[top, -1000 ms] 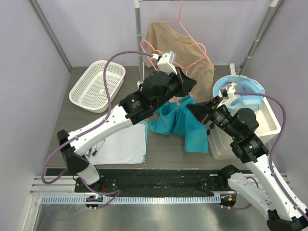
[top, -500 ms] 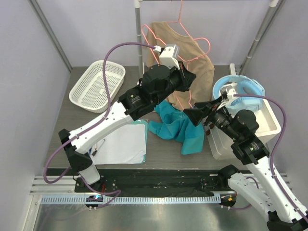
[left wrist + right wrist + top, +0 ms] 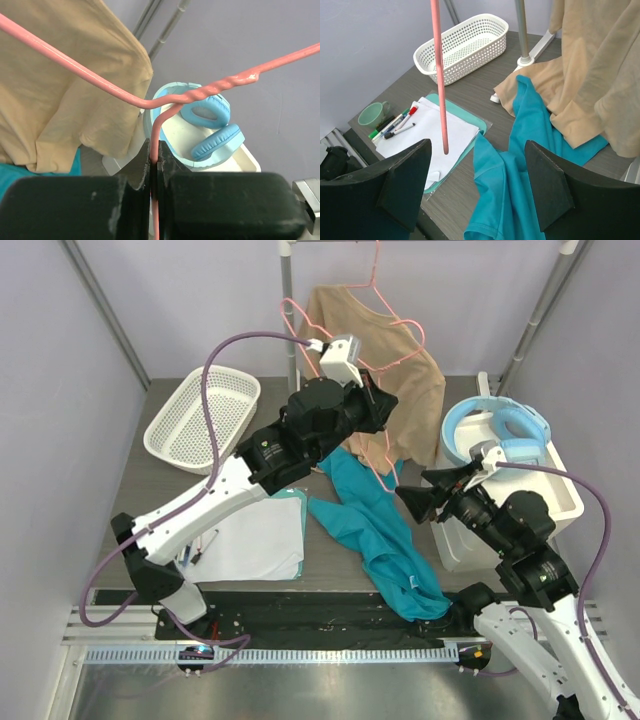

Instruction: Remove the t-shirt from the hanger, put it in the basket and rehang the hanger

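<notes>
Teal t-shirt (image 3: pixel 385 550) slid down, lying limp | left claw (image 3: pixel 154 160) pinches pink wire hanger (image 3: pixel 100 80) | right claw (image 3: pixel 477 185) agape

We find open tabletop (image 3: pixel 472 94) between the white basket (image 3: pixel 465 47) and the teal t-shirt (image 3: pixel 520 150). The pink hanger (image 3: pixel 439 75) wire hangs upright ahead of the right gripper (image 3: pixel 477 170). The tan garment (image 3: pixel 400 370) and rack post (image 3: pixel 288 330) obstruct the rear. The white bin (image 3: pixel 560 495) bounds the right side.
</notes>
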Robot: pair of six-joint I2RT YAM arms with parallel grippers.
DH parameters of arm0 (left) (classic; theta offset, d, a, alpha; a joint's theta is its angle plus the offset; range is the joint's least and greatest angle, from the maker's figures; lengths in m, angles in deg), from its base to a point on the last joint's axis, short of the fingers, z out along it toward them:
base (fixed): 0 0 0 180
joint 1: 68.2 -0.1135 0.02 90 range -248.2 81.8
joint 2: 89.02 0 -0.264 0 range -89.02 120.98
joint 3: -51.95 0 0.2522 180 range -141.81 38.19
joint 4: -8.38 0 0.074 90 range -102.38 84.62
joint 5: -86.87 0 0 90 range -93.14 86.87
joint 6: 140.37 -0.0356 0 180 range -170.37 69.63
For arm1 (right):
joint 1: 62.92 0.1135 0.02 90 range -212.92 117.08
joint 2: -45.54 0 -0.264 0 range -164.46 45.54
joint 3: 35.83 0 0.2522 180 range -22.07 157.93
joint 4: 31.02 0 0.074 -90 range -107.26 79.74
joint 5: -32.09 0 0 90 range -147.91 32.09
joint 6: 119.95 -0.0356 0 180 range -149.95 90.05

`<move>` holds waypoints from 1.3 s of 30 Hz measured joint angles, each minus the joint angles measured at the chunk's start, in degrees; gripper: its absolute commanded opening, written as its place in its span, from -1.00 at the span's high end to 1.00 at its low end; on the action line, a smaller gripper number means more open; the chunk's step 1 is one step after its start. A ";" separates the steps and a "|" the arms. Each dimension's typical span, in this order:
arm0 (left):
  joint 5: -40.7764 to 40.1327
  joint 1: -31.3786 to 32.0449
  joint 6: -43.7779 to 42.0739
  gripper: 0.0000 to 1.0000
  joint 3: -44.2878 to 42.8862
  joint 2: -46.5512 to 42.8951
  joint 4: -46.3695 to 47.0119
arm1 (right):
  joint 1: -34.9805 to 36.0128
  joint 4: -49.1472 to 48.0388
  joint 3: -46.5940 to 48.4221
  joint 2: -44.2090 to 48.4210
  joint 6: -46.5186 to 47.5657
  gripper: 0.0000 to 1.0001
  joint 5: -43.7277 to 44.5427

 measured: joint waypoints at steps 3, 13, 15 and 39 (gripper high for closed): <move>-0.42 -0.52 3.39 1.00 2.99 -1.81 0.11 | 0.00 0.46 0.02 0.52 0.39 -0.60 -1.66; 10.45 -6.91 20.44 1.00 15.56 -5.42 8.35 | 0.00 2.80 4.26 -0.72 -1.53 -0.17 -9.03; 11.54 -7.10 22.10 1.00 16.61 -5.44 9.86 | 0.00 3.21 5.90 -1.75 -2.19 -0.15 -9.84; 15.56 -5.57 26.34 0.70 14.99 -3.15 15.74 | 0.00 2.71 9.16 -11.23 -5.27 0.98 -8.92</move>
